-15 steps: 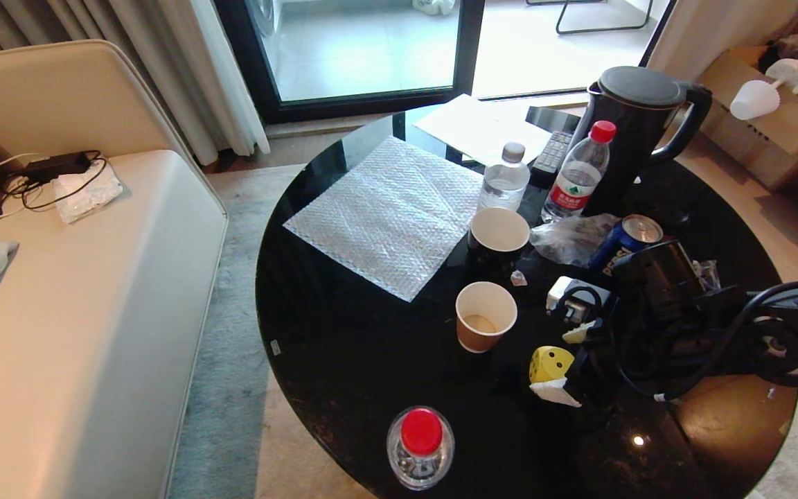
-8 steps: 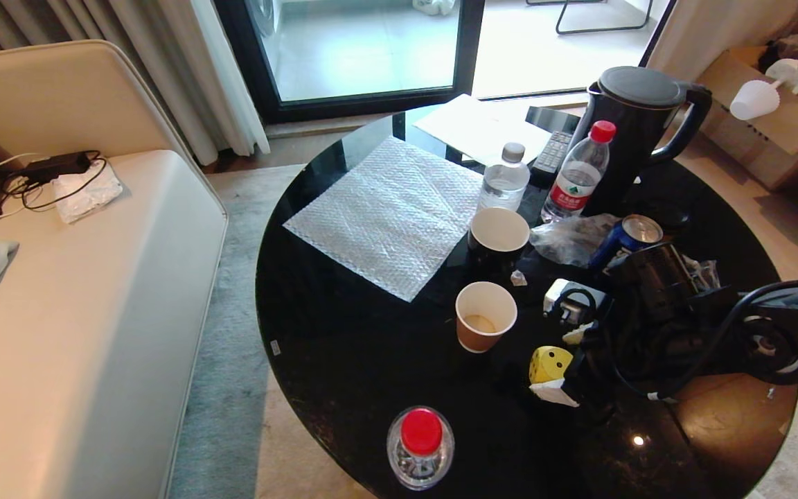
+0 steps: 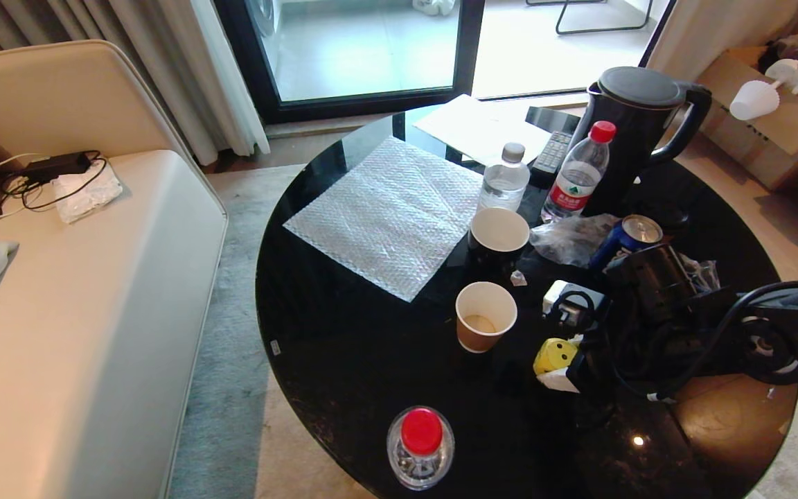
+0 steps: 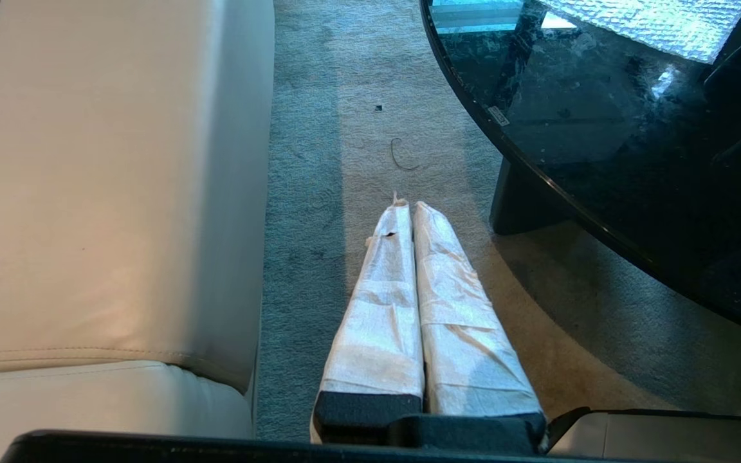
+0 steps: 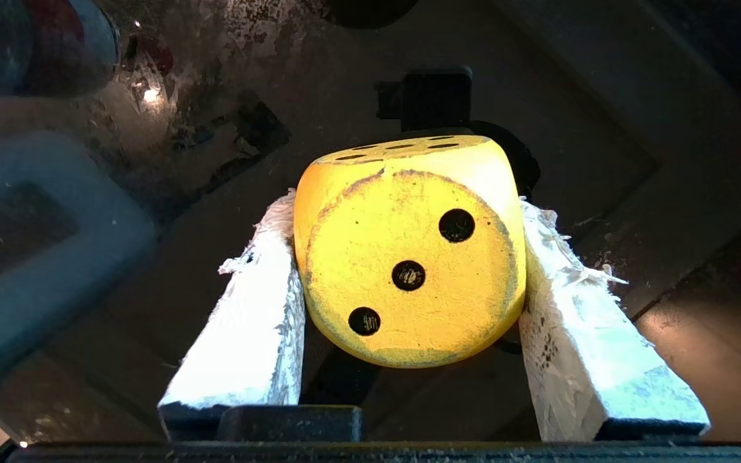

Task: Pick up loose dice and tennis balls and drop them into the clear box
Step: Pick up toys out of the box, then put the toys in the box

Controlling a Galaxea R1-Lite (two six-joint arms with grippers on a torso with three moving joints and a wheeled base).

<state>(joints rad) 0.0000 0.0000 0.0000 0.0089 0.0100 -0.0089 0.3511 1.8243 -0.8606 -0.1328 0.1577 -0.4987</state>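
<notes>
A bright yellow die (image 3: 555, 353) with black pips sits on the black round table (image 3: 343, 360), near its front right. My right gripper (image 3: 560, 360) reaches in from the right, and its white-wrapped fingers press on the die's two opposite sides. In the right wrist view the die (image 5: 409, 257) shows its three-pip face, wedged between the pads (image 5: 261, 308) of that gripper (image 5: 406, 215). My left gripper (image 4: 410, 207) hangs shut and empty over the carpet between sofa and table. No tennis balls and no clear box are in view.
Close to the die stand a brown paper cup (image 3: 485, 315) and a red-capped bottle (image 3: 420, 443). Farther back are a black cup (image 3: 499, 235), a can (image 3: 631, 235), two water bottles, a kettle (image 3: 638, 132) and a bubble-wrap sheet (image 3: 388, 215).
The right gripper's fingers have closed in from wide open onto the yellow die, which has shifted and tilted slightly between them. The left arm has stayed still.
</notes>
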